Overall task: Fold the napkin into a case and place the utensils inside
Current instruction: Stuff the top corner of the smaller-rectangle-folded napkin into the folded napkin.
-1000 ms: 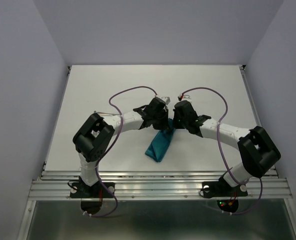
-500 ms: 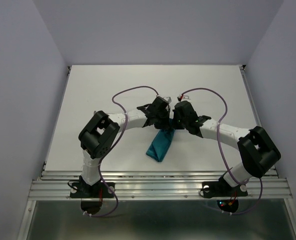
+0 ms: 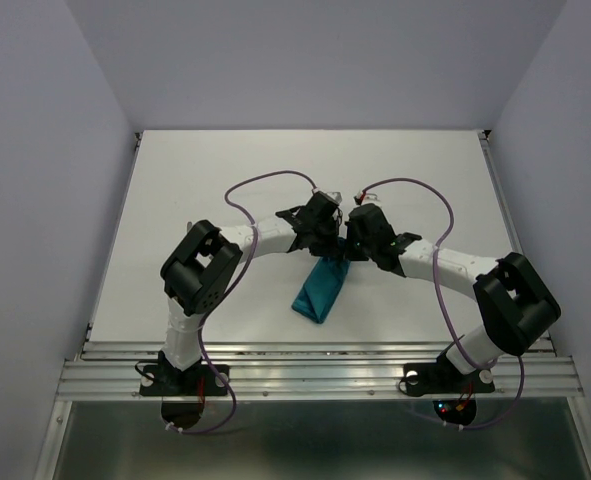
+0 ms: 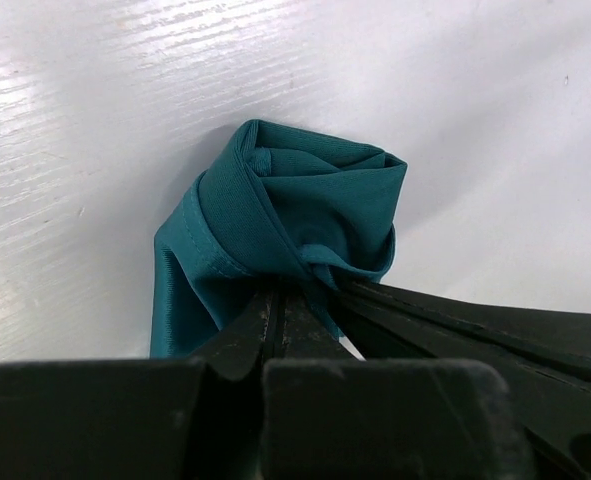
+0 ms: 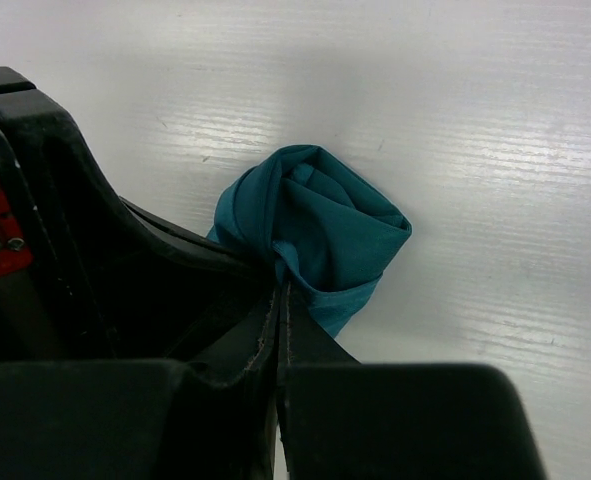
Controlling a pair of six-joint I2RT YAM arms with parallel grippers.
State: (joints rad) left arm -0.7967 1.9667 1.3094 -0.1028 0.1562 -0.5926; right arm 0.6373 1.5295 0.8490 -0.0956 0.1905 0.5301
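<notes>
The teal napkin (image 3: pixel 318 292) is gathered into a narrow, long bundle that runs from the two grippers toward the table's near edge. I cannot tell whether it forms a case. My left gripper (image 3: pixel 327 248) and right gripper (image 3: pixel 347 250) meet at its far end, side by side. In the left wrist view the gripper (image 4: pixel 278 290) is shut on a fold of the napkin (image 4: pixel 295 210). In the right wrist view the gripper (image 5: pixel 280 285) is shut on the rolled napkin (image 5: pixel 320 225), with the left gripper's black body right beside it. The utensils are mostly hidden by the left arm.
The white table (image 3: pixel 225 170) is walled in by pale panels on the left, back and right. A metal rail (image 3: pixel 315 365) carrying both arm bases runs along the near edge. Purple cables loop above both wrists.
The left arm's elbow has swung right and its gripper has edged closer to the right gripper. Both stay shut on the napkin's far end, which has barely moved.
</notes>
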